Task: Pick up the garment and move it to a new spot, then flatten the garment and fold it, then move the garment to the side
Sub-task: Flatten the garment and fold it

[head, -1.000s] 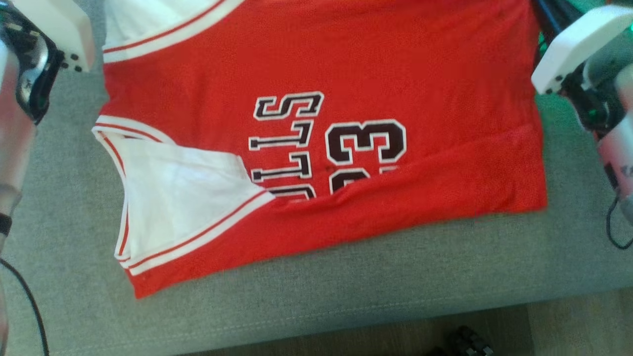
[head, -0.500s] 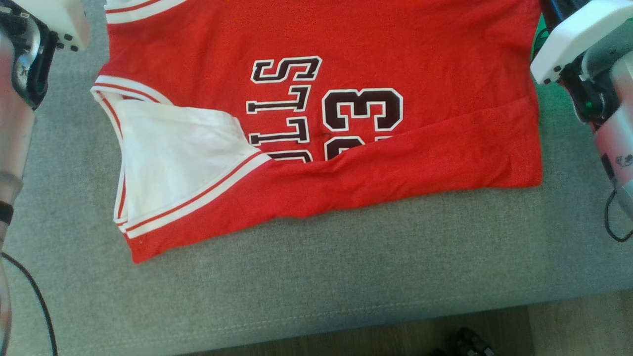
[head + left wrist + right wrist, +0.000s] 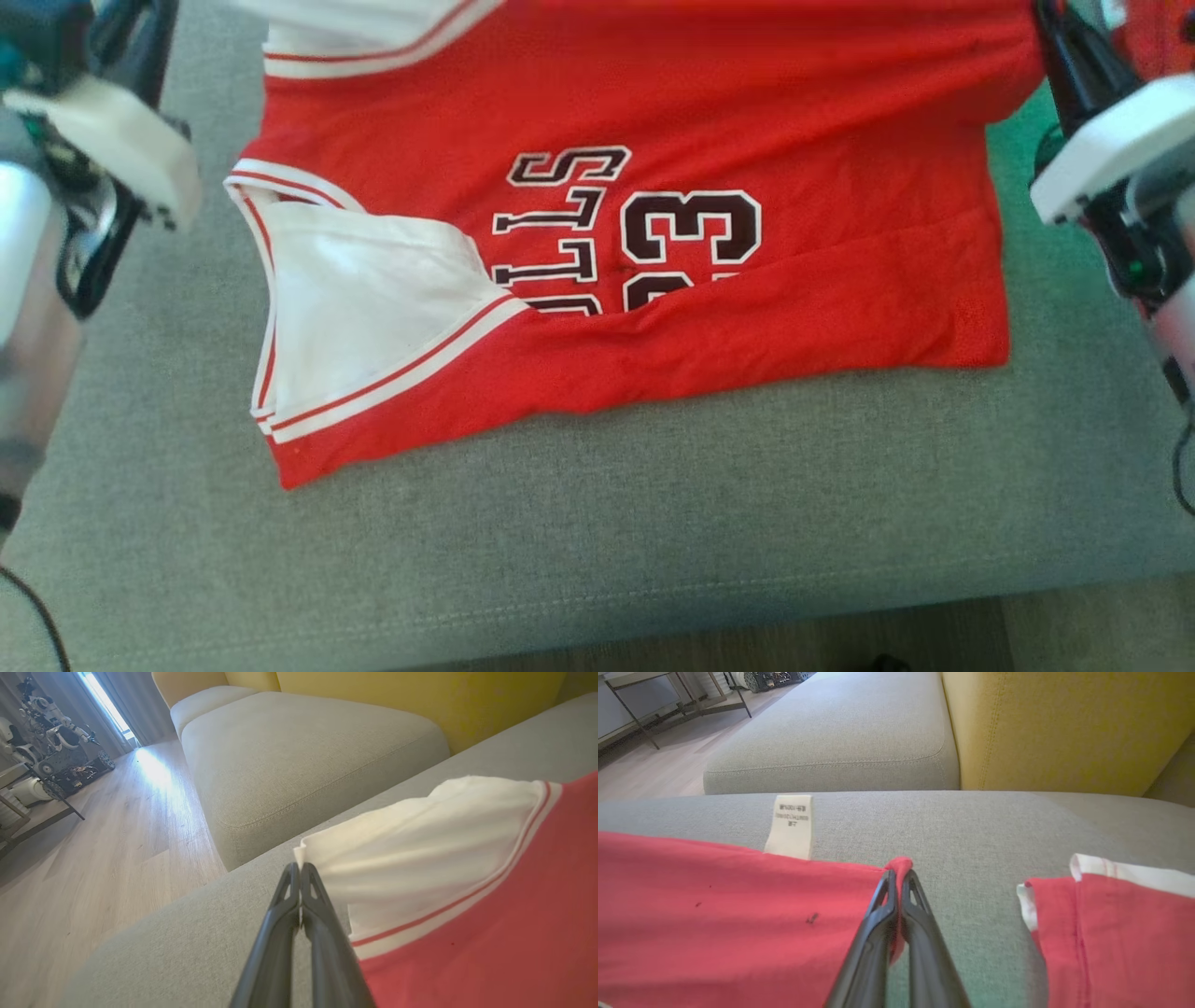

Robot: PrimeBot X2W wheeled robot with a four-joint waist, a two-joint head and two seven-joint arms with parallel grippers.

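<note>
Since the left fingers (image 3: 275, 933) are clamped on a white corner of the jersey (image 3: 794, 121) and the right fingers (image 3: 873, 938) on a red corner, its far side is held raised above the couch cushion (image 3: 597, 541), with the near side already folded over, likely for folding it over too.

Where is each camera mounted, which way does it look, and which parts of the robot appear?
Head view: on the head, looking down at the red jersey on the grey sofa seat; left wrist casing and right wrist casing at the sides.
Left wrist view: on the left wrist, along the left claw, shut on the jersey's white edge; yellow backrest and wooden floor beyond.
Right wrist view: on the right wrist, along the right claw, shut on the red hem; white label beyond.
Shared: both wrist views show the yellow backrest.
</note>
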